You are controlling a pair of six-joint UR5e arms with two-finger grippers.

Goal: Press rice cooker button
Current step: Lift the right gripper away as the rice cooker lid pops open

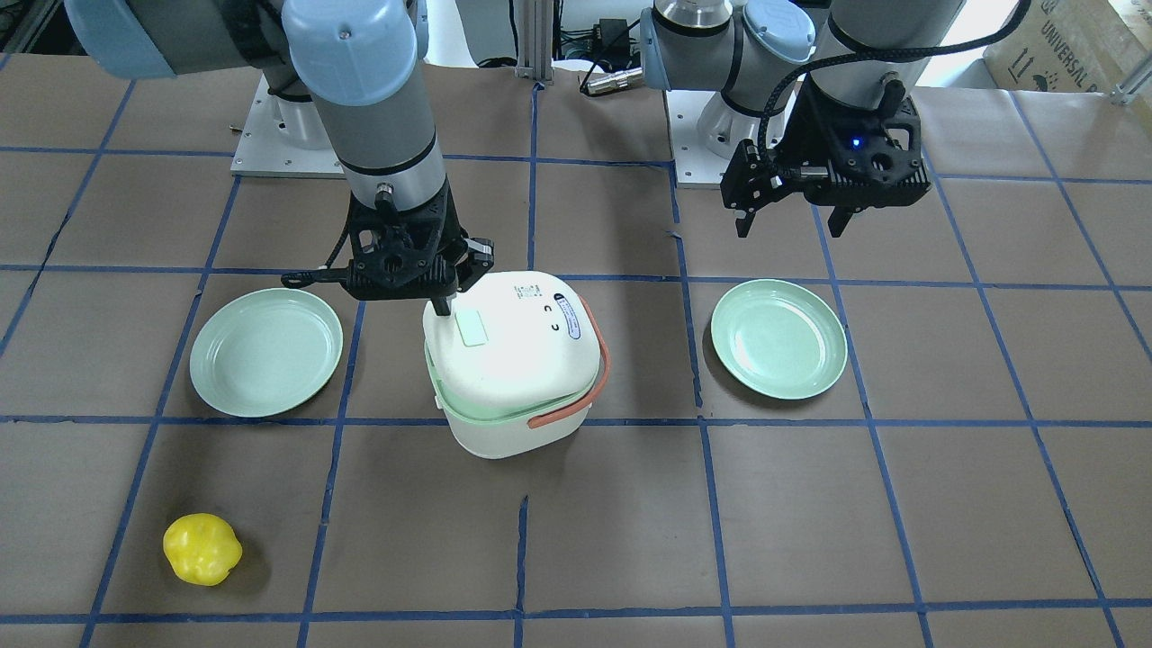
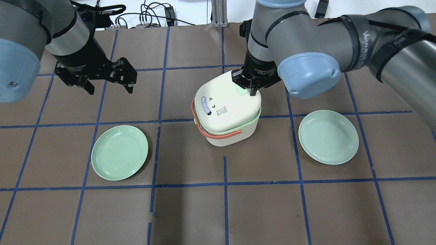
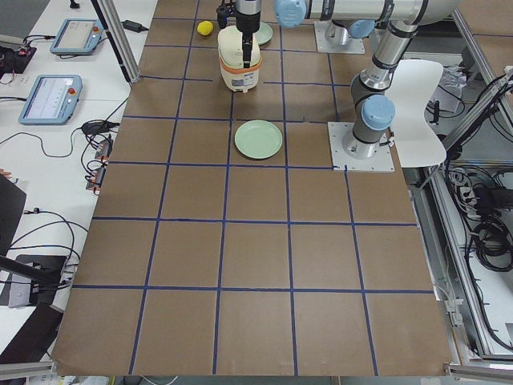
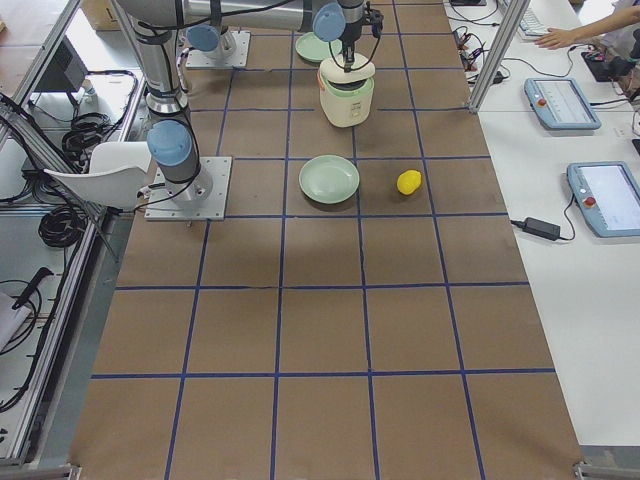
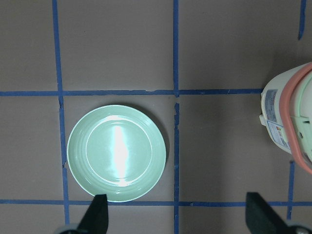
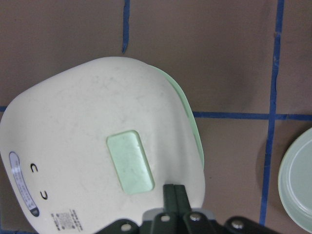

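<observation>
Right claw (image 6: 174, 191) at the button (image 6: 130, 162), press looks not yet done
Rice cooker (image 2: 226, 112) centre of desk (image 2: 190, 211); right claw clenched, tips at button's edge, not squarely on it. Left claw (image 2: 104, 80) released, hovering aside.

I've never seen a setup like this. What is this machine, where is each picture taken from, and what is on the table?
It is a robot with two arms at a brown gridded table. Two pictures look down from fixed cameras, two from the table's ends, two from the wrists. On the table: a white rice cooker, two empty green plates, a yellow object. The right arm has its jaws shut, down at the lid beside the green button. The left arm hangs above the table, jaws open. Nothing is held.
</observation>
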